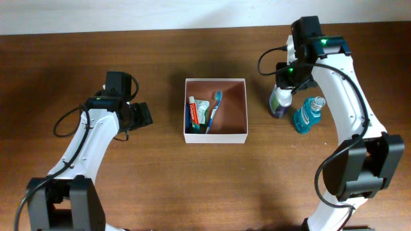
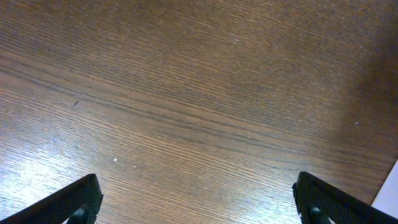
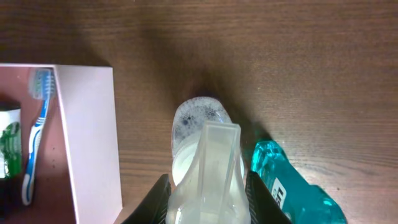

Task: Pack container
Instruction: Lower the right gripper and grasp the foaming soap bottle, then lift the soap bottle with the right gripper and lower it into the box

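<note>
The container [image 1: 215, 136], a square white box with a pinkish-brown inside, sits mid-table and holds a toothpaste tube [image 1: 201, 112] and a blue toothbrush [image 1: 214, 108]. Its white wall also shows in the right wrist view [image 3: 87, 137]. My right gripper [image 3: 208, 186] is to the right of the container, its fingers pressed against both sides of a clear-and-white bottle [image 3: 199, 124] with a purple base [image 1: 280, 102]. A teal mouthwash bottle [image 1: 308, 115] lies just right of it, and it also shows in the right wrist view [image 3: 292, 186]. My left gripper [image 2: 199, 202] is open and empty over bare wood, left of the container [image 1: 138, 115].
The wooden table [image 1: 212, 186] spreads around the container. A pale wall strip runs along the far table edge [image 1: 128, 16]. The mouthwash bottle lies very close beside the gripped bottle.
</note>
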